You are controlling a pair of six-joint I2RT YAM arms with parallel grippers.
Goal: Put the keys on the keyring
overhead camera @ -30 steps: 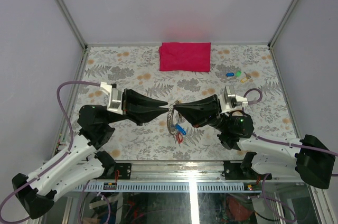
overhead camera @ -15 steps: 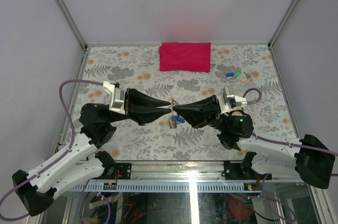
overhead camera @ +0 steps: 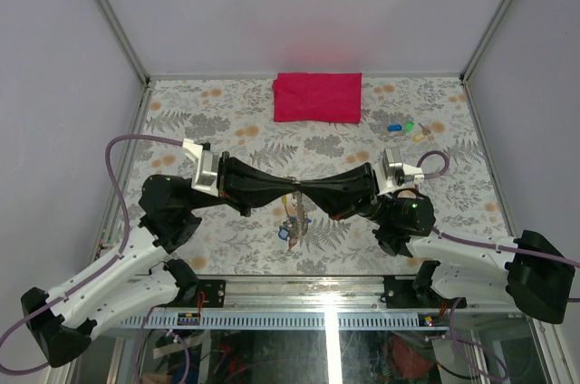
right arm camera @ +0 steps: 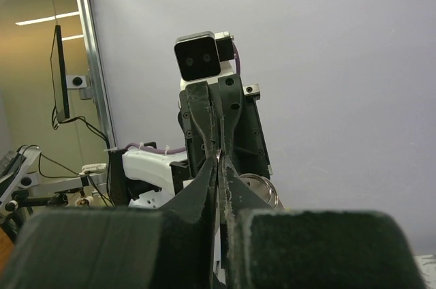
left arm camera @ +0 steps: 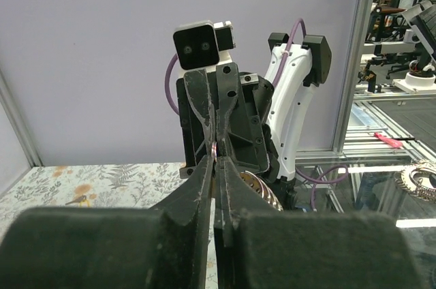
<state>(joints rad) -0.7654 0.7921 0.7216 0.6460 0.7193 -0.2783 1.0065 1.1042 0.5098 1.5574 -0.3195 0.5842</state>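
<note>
Two grippers meeting tip to tip in the air, well to the near side of the cloth [overhead camera: 317,96] and roughly in line with its middle. The left gripper [overhead camera: 288,187] and right gripper [overhead camera: 304,187] each have their jaws pressed together, and the left wrist view shows a thin arc of the keyring [left arm camera: 215,148] pinched where the opposing tips meet. From that point a small bunch of keys [overhead camera: 291,225] dangles, already threaded as far as can be judged. The loose keys [overhead camera: 407,129] lie on the table [overhead camera: 227,121] just off the cloth's right near corner, their heads showing blue, green and yellow. The ring is judged light, springy and slick: thin wire that can twist or slip out of flat pads, so it is best held across its flat near the split, leaving the coil end free to be pried apart. The keys are judged stiff, very light and prone to swing. Each is best gripped by its plastic head, which offers a broader, less slippery face than the blade and leaves the hole exposed.
</note>
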